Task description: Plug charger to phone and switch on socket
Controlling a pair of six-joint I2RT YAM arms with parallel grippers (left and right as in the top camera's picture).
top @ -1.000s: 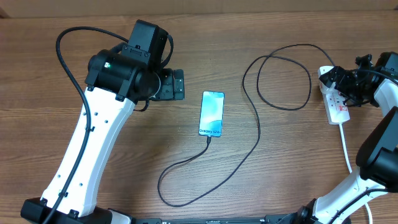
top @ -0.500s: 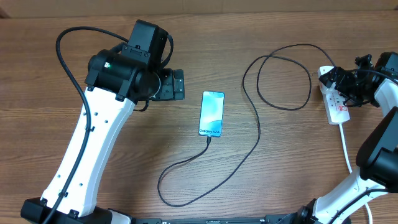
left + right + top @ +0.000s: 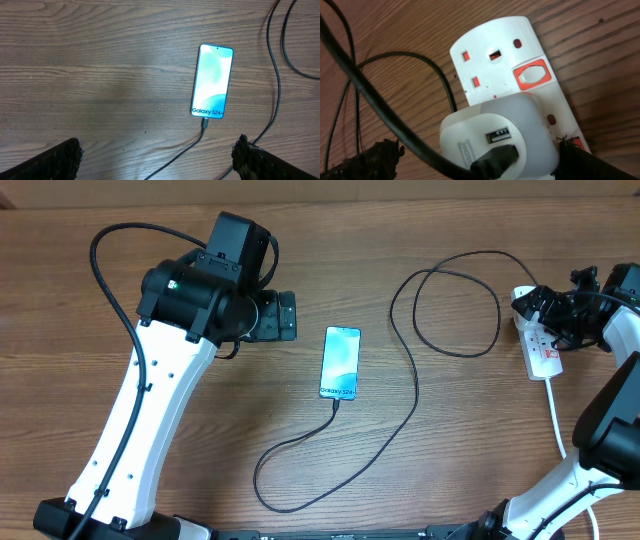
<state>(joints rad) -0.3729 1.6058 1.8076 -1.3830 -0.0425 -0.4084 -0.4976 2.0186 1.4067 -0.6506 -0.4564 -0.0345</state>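
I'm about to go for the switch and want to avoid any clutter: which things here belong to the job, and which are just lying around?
Belongs to the job:
- phone
- charger, its tip already in the phone
- socket, with the white adapter fitted

Just lying about:
- no stray items show in any view, only the wood table

My left gripper [image 3: 289,316] hangs spread wide left of the phone [image 3: 340,363]; my right gripper [image 3: 479,150], far right, gapes too.

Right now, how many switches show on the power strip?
2: one switch beside the empty outlet; another's red edge beside the white adapter, mostly hidden. Others may be hidden.
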